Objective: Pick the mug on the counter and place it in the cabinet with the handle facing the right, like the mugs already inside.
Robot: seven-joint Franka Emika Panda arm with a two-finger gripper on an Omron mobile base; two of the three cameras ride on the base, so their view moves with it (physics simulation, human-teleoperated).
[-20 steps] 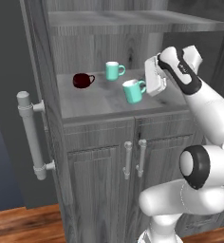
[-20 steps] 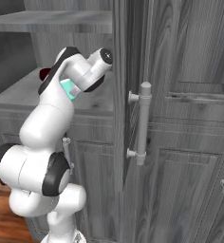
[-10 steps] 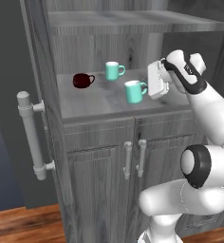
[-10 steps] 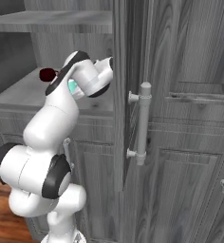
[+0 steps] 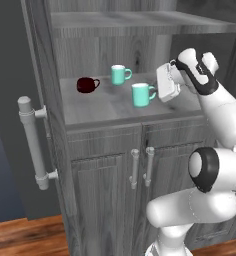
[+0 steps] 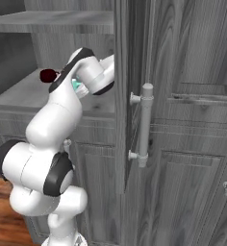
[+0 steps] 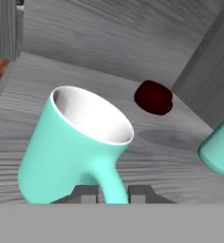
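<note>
The teal-green mug (image 5: 141, 94) is held upright at the shelf of the grey cabinet (image 5: 100, 140), its handle pointing right toward my hand. My gripper (image 5: 158, 92) is level with it just to its right, closed on its handle. In the hand view the mug (image 7: 71, 142) looms close, white inside showing, and its handle runs down between my fingertips (image 7: 88, 192) of the gripper (image 7: 113, 192). Further back on the shelf are the dark red mug (image 5: 86, 84) and the other teal mug (image 5: 119, 74), handles to the right. The counter is out of view.
An upper shelf board (image 5: 140, 20) roofs the niche. Below are panelled doors with bar handles (image 5: 141, 165). An opened door edge with a long bar handle (image 5: 32, 142) stands left; from the right side another door and handle (image 6: 143, 125) flank my arm.
My hand has shifted a little to the right, together with the mug. The mug has swung from tilted to upright.
</note>
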